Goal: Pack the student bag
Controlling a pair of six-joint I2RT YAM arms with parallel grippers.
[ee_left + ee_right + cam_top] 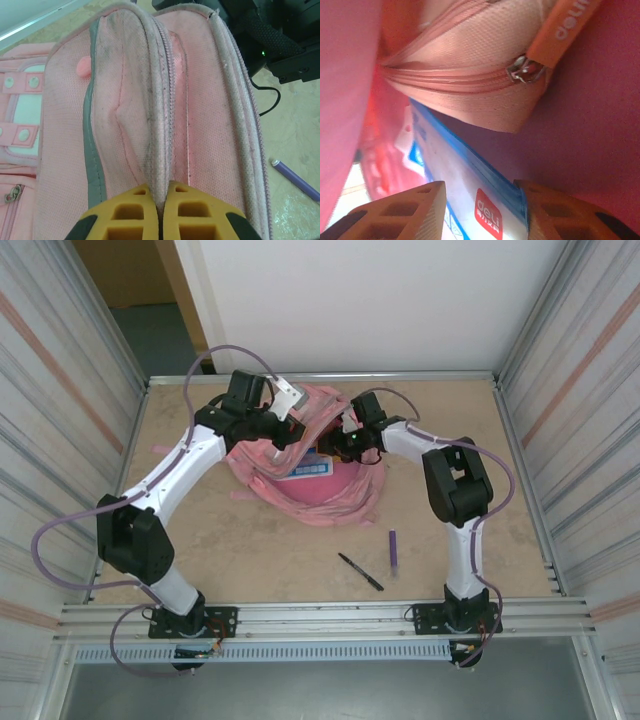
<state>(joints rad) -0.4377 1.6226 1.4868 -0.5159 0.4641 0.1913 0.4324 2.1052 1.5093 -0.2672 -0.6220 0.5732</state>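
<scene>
- The student bag (320, 495), a pink fabric backpack with grey-smudged seams and zipped pockets, lies crumpled at the far middle of the table, between the two arms.
- The table (250, 550) is bare tan board with a metal rail along its near edge.
- Ribbed metal side panels (60, 390) and a white back wall (380, 300) enclose it.
- The left gripper (161, 192) is clamped on a raised ridge of the bag's fabric beside a zipper.
- The right gripper (479, 185) has its fingers parted, with a blue-edged white packet (445, 155) between them, under a zipped pink flap.
- A purple pen (393, 552) and a black pen (360, 572) lie near the front, apart from the bag.
</scene>
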